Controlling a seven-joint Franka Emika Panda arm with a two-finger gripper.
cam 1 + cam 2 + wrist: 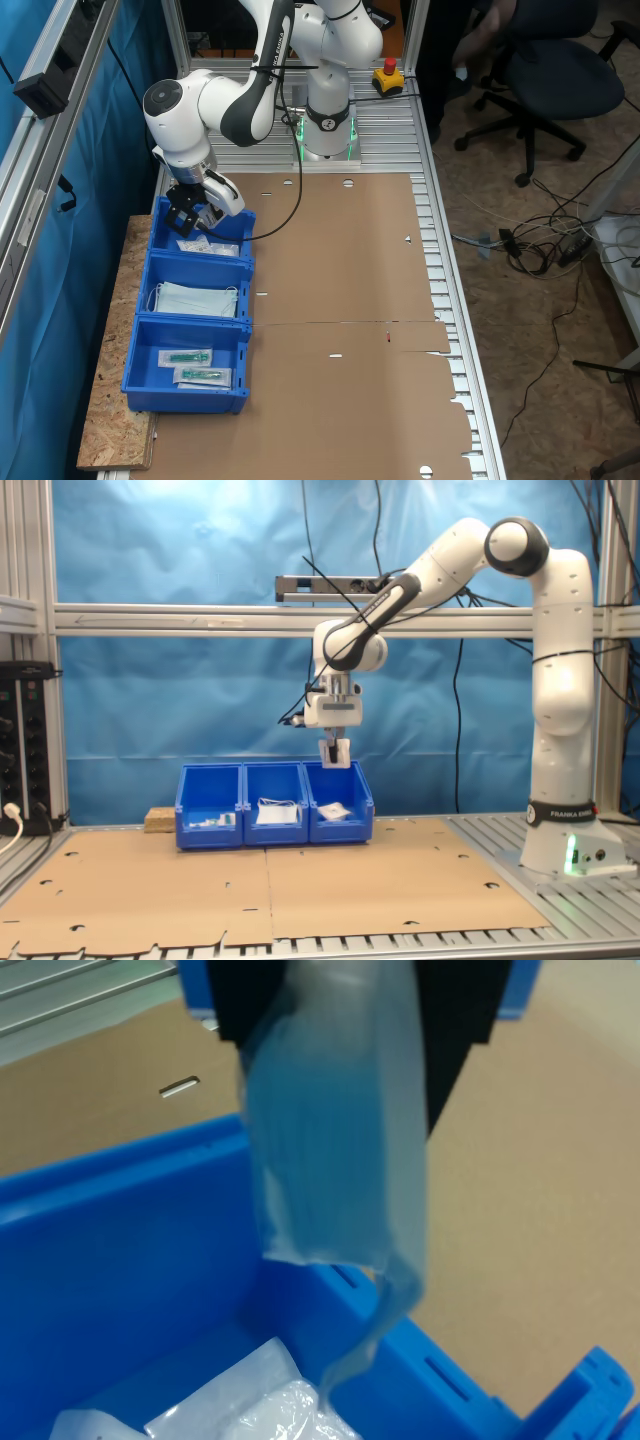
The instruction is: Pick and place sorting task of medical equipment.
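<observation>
We see the table (340, 260), covered in cardboard, with three blue bins (274, 802) in a row at its edge. We see the gripper (333, 753) hanging above the end bin (210, 240), fingers (455, 1020) clenched on a white packet (335, 1150) whose long axis hangs straight down. Another packet (334, 811) already lies in that bin. We judge the drop is straight below, with the bin walls close by and open cardboard beyond.
</observation>
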